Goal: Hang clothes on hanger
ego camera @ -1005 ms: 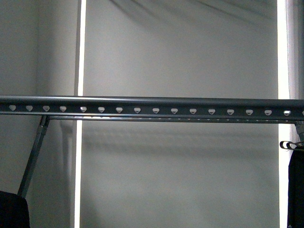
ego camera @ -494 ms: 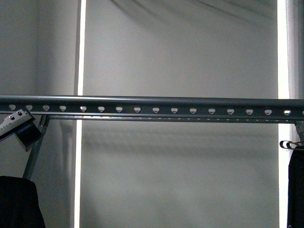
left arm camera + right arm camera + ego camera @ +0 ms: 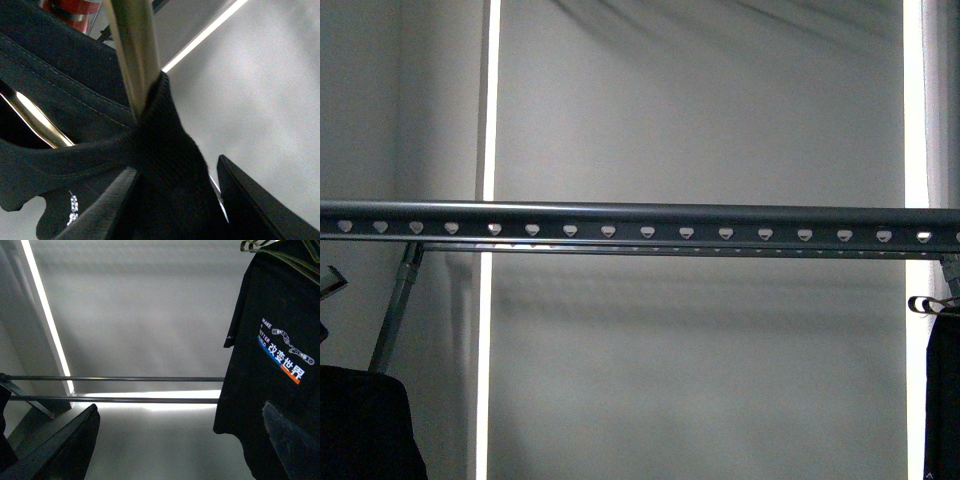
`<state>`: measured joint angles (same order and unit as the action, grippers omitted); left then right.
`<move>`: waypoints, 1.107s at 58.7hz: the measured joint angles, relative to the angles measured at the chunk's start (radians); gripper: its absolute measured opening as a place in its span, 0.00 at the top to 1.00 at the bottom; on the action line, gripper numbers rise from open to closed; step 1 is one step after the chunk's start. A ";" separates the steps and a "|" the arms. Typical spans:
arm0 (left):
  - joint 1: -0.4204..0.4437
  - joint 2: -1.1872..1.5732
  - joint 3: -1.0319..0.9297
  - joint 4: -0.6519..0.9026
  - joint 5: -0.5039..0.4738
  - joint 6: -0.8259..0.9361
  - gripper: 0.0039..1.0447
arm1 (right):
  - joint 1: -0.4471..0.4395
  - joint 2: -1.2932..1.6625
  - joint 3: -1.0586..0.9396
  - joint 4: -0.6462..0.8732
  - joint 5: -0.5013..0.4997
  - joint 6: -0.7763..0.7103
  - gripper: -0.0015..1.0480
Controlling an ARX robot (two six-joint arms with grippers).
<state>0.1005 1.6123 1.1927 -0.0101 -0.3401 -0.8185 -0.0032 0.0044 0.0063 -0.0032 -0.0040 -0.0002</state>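
Wrapping the hanger (image 3: 131,50) — flat, shiny brass — is ribbed black clothing (image 3: 167,155).

The right gripper (image 3: 180,409) hangs with its two dark fingers (image 3: 60,450) spread wide and nothing between them. Farther off, two thin dark rods (image 3: 125,378) run level across the space, in front of a grey wall (image 3: 150,305). A bright light strip (image 3: 45,315) climbs that wall, and a second glowing band (image 3: 150,394) shows between the rods. To the right, nearer than the rods and hiding their ends, a black T-shirt (image 3: 265,300) hangs from a pale hanger (image 3: 255,245) (only a sliver of it shows). Its print has small white words beginning "MAKE A", a chain drawing, white and blue Chinese characters and an orange bar.
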 joint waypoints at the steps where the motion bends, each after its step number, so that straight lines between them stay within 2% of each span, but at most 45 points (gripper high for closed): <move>1: 0.004 0.000 -0.001 0.003 0.003 0.003 0.61 | 0.000 0.000 0.000 0.000 0.000 0.000 0.07; 3: 0.010 0.000 -0.005 0.007 0.011 0.010 0.70 | 0.000 0.000 0.000 0.000 0.000 0.000 0.07; 14: 0.016 -0.008 -0.061 0.017 0.091 0.010 0.96 | 0.000 0.000 0.000 0.000 0.000 0.000 0.07; 31: 0.008 -0.133 -0.195 0.001 0.268 0.190 0.96 | 0.000 0.000 0.000 0.000 0.000 0.000 0.07; 47: -0.072 -0.306 -0.285 -0.171 0.604 0.556 0.96 | 0.000 0.000 0.000 0.000 0.000 0.000 0.07; 57: -0.103 -0.335 -0.291 -0.215 0.718 0.800 0.96 | 0.000 0.000 0.000 0.000 0.000 0.000 0.07; 65: -0.122 -0.375 -0.291 -0.153 0.824 1.067 0.96 | 0.000 0.000 0.000 0.000 0.000 0.000 0.07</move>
<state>-0.0216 1.2369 0.9016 -0.1635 0.4843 0.2485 -0.0032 0.0044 0.0063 -0.0032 -0.0040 -0.0002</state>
